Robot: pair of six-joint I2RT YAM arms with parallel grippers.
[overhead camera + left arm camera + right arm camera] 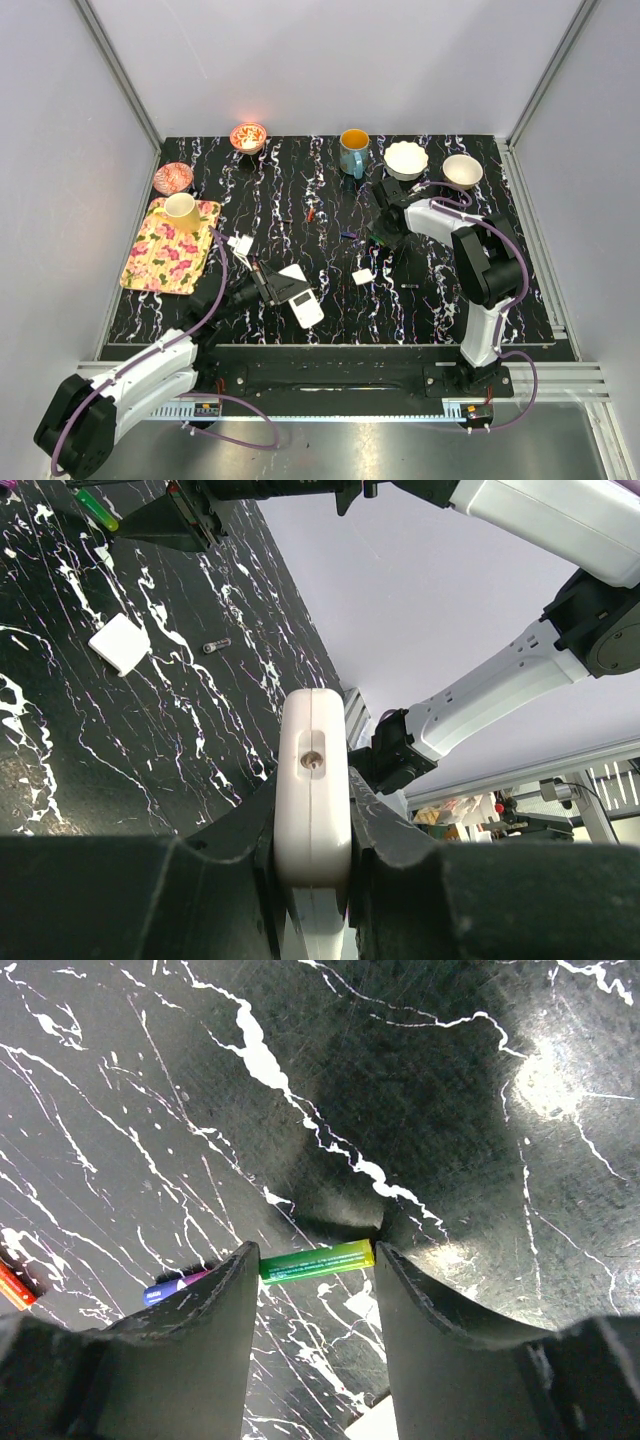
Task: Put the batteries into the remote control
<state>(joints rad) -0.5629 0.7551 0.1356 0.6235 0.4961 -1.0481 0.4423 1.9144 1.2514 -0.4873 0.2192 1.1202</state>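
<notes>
Remote control (313, 780): white handset, closest to the left wrist camera and seen end-on. It is clamped by its front and back faces in the left hand (313, 815), whose fingers press on the casing. It is held in the air above the front and centre of the counter (430, 300). It is clear of the surface; which face is uppermost cannot be told. Judged purpose: to fix the body so a cell can be pushed in by the other arm.

Green battery (316, 1260): slim cylinder bridging the gap of the right hand (316, 1263), which is opening around it. It is at or just above the surface at mid-counter, well apart from the remote control. Judged purpose: this is the first cell to be carried over.

Bluish battery (175, 1285): loose on the counter, partly hidden behind one finger of the right hand.

Reddish-orange battery (12, 1285): loose, farther out at the edge of the right wrist view.

Cover piece (120, 644): small white square lying flat between the two hands. A small dark cylinder (216, 645) lies near it, possibly another cell.

Perimeter: a floral tray (150, 265) carrying a yellow mug (182, 210) is at the left edge. White bowls (406, 158) stand along the far edge.

Open room: the stretch from the right hand to the remote control holds only the cover piece, so a low carry should pass above or beside it. The near edge of the counter lies close behind the remote control, so there is little margin on that side.
</notes>
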